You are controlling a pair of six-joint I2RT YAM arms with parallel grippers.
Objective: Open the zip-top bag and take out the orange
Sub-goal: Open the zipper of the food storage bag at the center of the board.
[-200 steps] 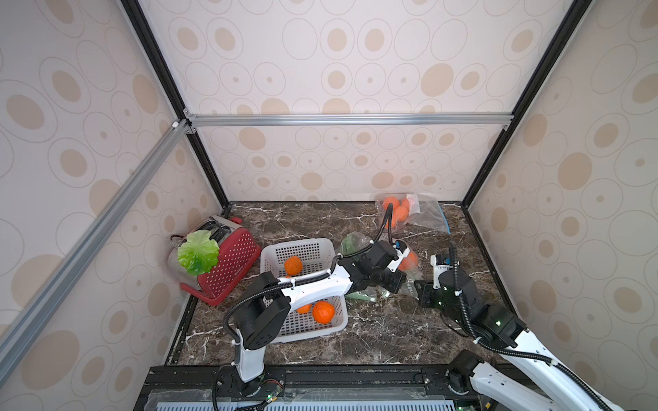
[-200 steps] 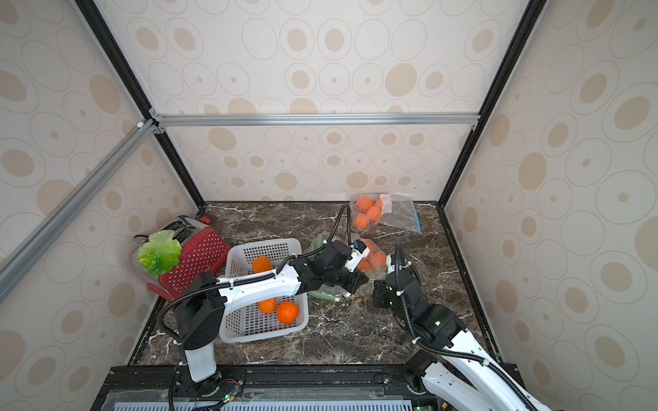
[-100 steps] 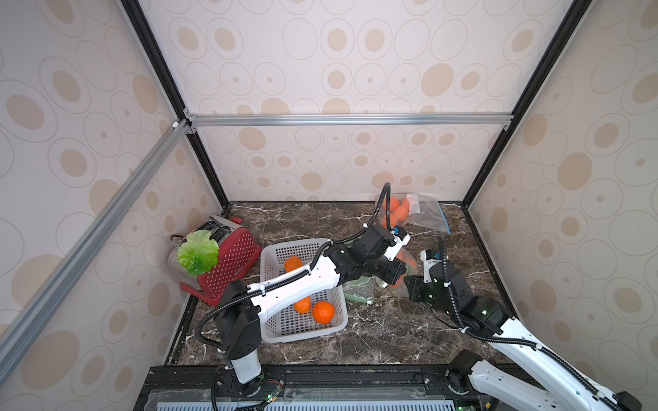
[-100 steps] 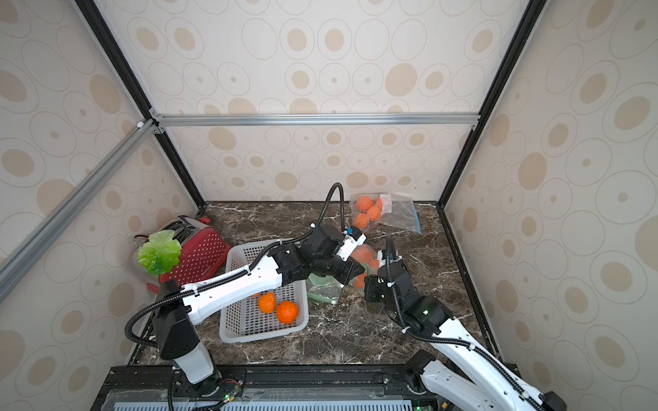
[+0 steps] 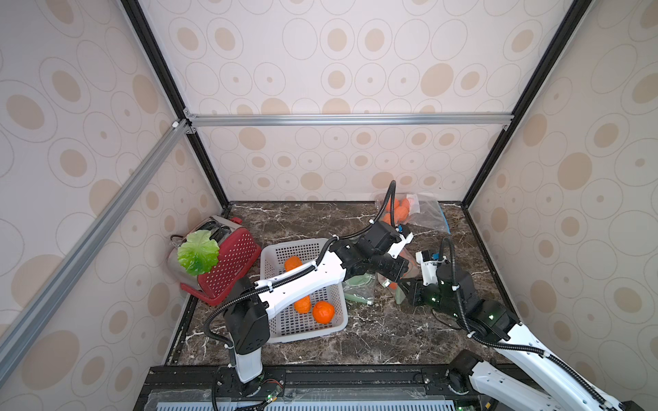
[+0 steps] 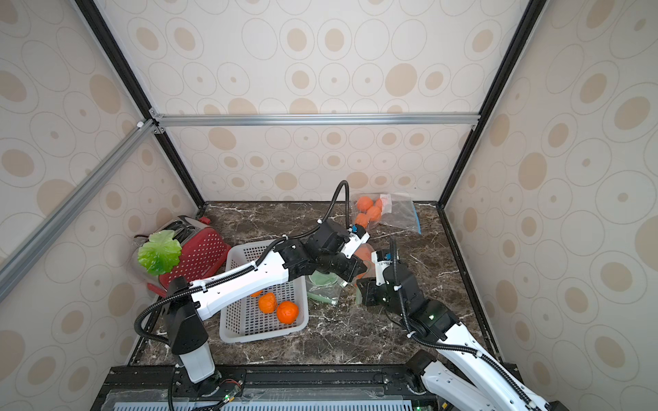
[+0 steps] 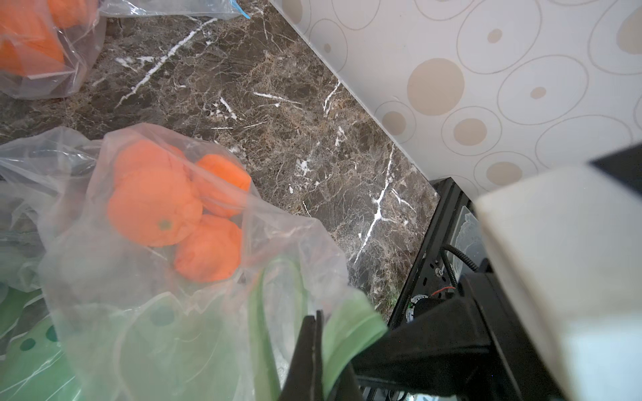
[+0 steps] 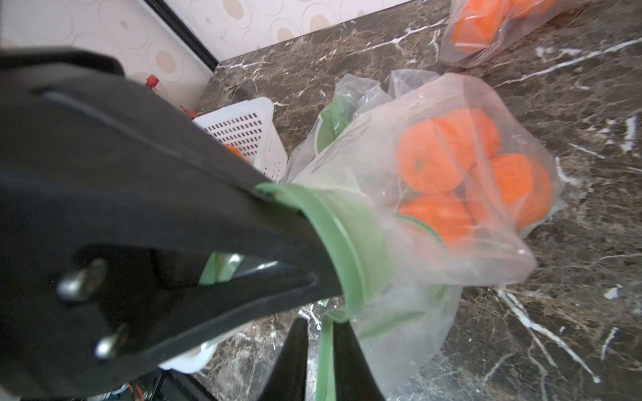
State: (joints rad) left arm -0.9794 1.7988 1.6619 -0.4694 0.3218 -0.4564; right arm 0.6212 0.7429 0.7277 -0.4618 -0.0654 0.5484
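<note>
Marble tabletop (image 5: 374,338), zip-top bag (image 6: 364,253) mostly hidden, seemingly pinched

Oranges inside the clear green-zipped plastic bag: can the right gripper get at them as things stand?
Probably not. The right gripper is part open at the edge of the clear green-zipped plastic bag, the left gripper is shut on it, and its film covers the oranges.

Basket (image 5: 306,335) on tabletop (image 5: 374,338), centre-left, loose oranges (image 5: 323,312) inside. Toaster (image 5: 233,261) left of basket. Zip-top bag (image 8: 451,264) just right of basket, oranges (image 7: 154,206) in it. Second bag (image 5: 425,213) behind it, at tabletop's rear edge.
</note>
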